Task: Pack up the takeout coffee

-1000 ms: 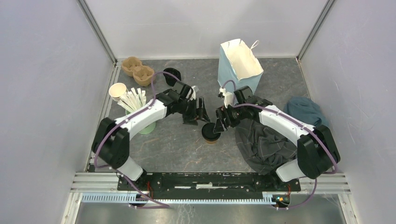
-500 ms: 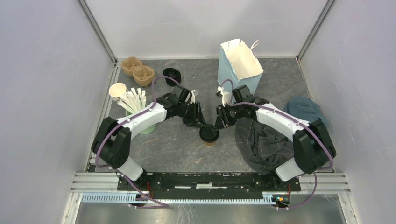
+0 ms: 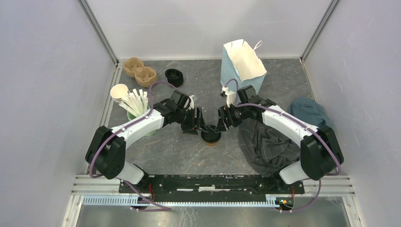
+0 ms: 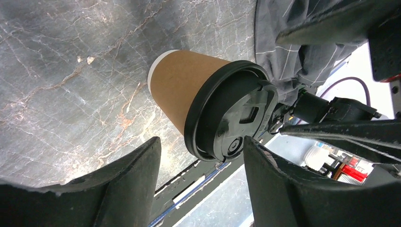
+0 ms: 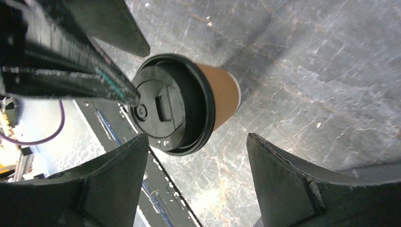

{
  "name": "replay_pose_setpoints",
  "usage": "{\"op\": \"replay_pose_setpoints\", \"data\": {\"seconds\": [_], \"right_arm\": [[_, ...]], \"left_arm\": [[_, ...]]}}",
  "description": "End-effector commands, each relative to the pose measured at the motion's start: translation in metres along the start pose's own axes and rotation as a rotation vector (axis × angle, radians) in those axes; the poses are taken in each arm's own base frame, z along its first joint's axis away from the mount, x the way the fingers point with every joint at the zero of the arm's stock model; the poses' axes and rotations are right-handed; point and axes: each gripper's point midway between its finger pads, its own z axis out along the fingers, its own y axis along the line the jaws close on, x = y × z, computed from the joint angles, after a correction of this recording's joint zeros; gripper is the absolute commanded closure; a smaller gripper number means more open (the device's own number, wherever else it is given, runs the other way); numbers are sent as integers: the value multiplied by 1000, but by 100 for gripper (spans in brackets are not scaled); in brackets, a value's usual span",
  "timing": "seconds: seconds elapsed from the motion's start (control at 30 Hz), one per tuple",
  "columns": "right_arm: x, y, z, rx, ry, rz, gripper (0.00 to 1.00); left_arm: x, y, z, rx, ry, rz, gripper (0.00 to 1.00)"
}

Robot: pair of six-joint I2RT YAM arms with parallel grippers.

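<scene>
Two sets of jaws, both spread, neither pinching anything.

- **Left jaws:** the fingers stand wide apart, over the lid from the cup's left side.
- **Right jaws:** these are likewise spread, over the lid from the cup's right side.
- **Contact:** each wrist view shows one fingertip of the opposite arm at the lid's rim, and whether it touches cannot be told.
- **Judged purpose:** the two arms are tending the lid from two sides, seating or checking it. No lift looks under way, since no finger bears on the paper wall.

**Item 1, coffee cup** (image 3: 211,140)
- It is brown paper with a black sip lid (image 4: 236,118).
- It stands on the surface (image 3: 175,153) at the middle, between the two arms and just beside the dark cloth (image 3: 267,144).
- The long axis is vertical, with the lid up and the narrow white-rimmed base down.
- The spot is judged deliberate, being within equal reach of both arms.
- Which way the sip opening faces is not reliably readable.

**Item 2, second cup**
- A stack of paper cups stands at the left, by the white sticks.

**Item 3, paper bag** (image 3: 243,64)
- It is pale blue and stands upright at the far side behind the right arm, mouth open upward and apart from the cup.
- It is judged the destination, since the open top suits lowering a cup in upright.

**Item 4, pulp carrier** (image 3: 139,71)
- It has two wells and sits in the far left corner.
- The stack of black lids (image 3: 174,75) lies near it.

**Item 5, green cup of white sticks** (image 3: 135,108)
- It stands beside the left arm.
</scene>
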Motion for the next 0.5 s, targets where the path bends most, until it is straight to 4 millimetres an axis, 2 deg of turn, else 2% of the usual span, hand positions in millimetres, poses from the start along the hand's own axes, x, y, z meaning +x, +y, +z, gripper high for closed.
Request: {"op": "replay_pose_setpoints", "data": {"seconds": [0.0,0.27,0.47], "right_arm": [[8,7,-1,-69,-41,57,19],[6,2,6,-149,-81,135,32],[28,-11,21,-136,-48,168,35]], "left_arm": [[-9,-13,-1,57,-16,-24,33],[0,2,8,39,27,-47,49],[16,29,17,-38,57,-76,56]]}}
